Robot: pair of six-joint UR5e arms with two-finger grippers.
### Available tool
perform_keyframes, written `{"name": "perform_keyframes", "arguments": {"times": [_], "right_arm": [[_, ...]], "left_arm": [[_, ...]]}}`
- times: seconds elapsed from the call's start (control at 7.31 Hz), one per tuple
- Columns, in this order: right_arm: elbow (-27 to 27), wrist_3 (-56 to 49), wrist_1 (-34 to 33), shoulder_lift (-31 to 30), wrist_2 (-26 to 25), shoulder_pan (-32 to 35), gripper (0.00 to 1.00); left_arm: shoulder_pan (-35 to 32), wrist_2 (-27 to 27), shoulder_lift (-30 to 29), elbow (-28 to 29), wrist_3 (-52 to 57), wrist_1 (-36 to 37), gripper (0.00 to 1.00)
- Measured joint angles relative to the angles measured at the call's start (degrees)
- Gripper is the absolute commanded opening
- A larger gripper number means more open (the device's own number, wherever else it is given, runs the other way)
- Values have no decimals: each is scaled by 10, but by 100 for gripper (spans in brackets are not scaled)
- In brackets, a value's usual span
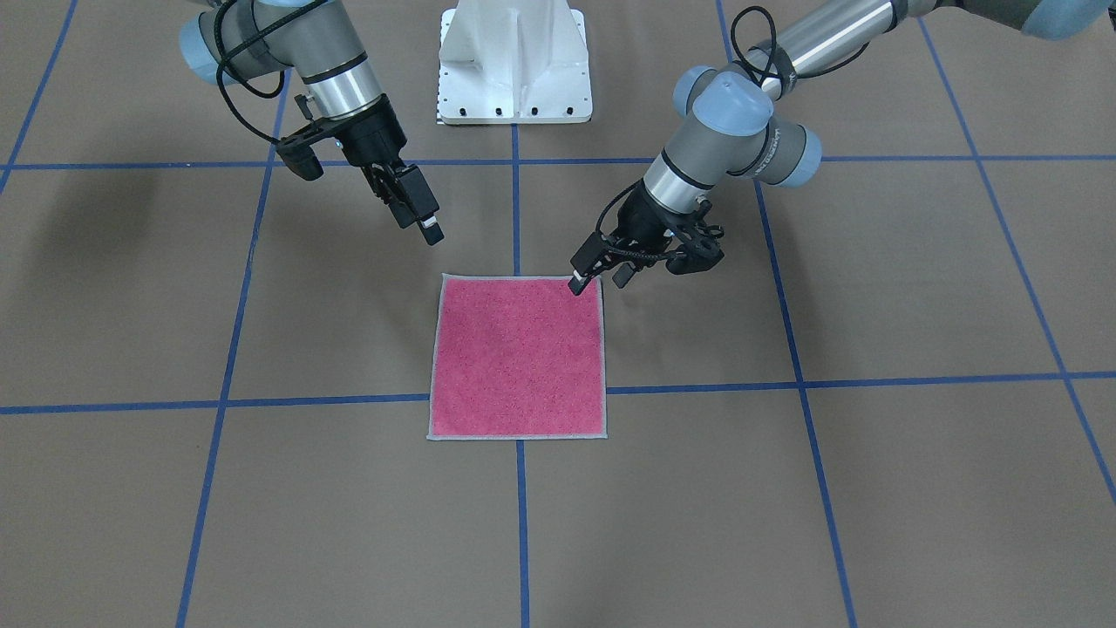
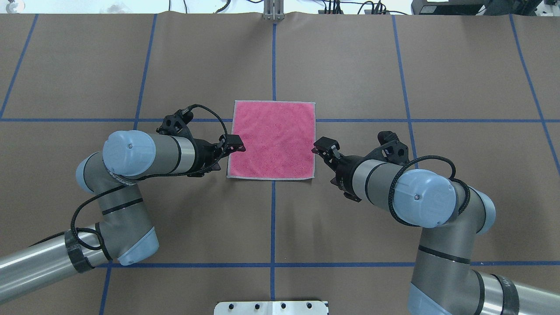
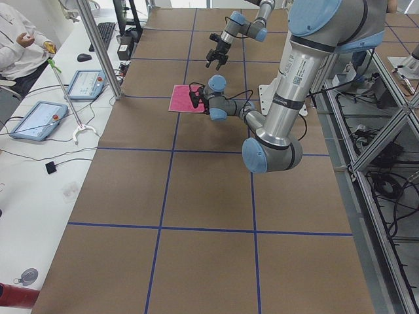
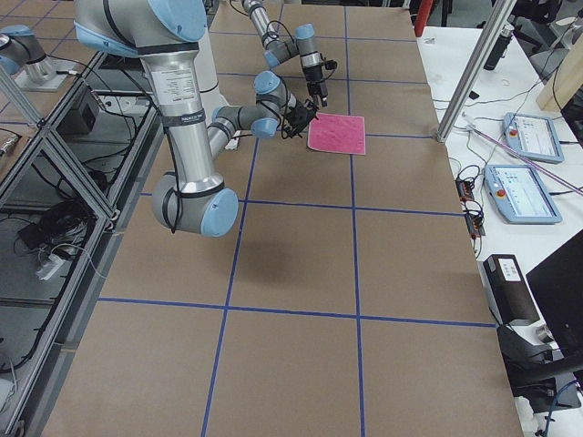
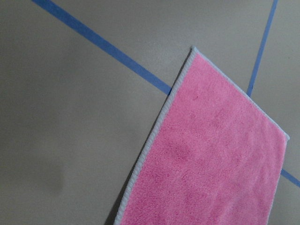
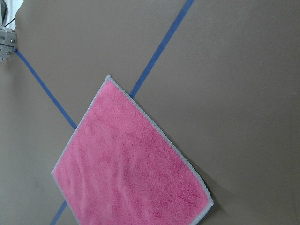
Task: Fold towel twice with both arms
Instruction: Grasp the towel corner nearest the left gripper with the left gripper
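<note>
The towel (image 1: 519, 358) lies flat and unfolded, pink face up, in the middle of the table; it also shows in the overhead view (image 2: 273, 140) and in both wrist views (image 5: 211, 159) (image 6: 131, 173). My left gripper (image 1: 600, 279) is open and low, with one fingertip over the towel's corner nearest the robot on my left side; overhead it (image 2: 237, 146) sits at the towel's left edge. My right gripper (image 1: 420, 228) is open and empty, raised above the table; overhead it (image 2: 321, 148) is just off the towel's right edge. Neither gripper holds the towel.
The table is brown paper with a blue tape grid. The white pedestal base (image 1: 514, 61) stands at the robot's side. An operators' bench with tablets (image 3: 36, 120) and a seated person (image 3: 16, 39) runs along the far side.
</note>
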Motion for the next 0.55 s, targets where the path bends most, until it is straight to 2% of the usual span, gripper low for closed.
{"name": "perform_keyframes", "arguments": {"times": [0.55], "right_arm": [[3,-4,0,-8,1,0,97]], "left_arm": [[5,0,-4,13,0,-1,90]]}}
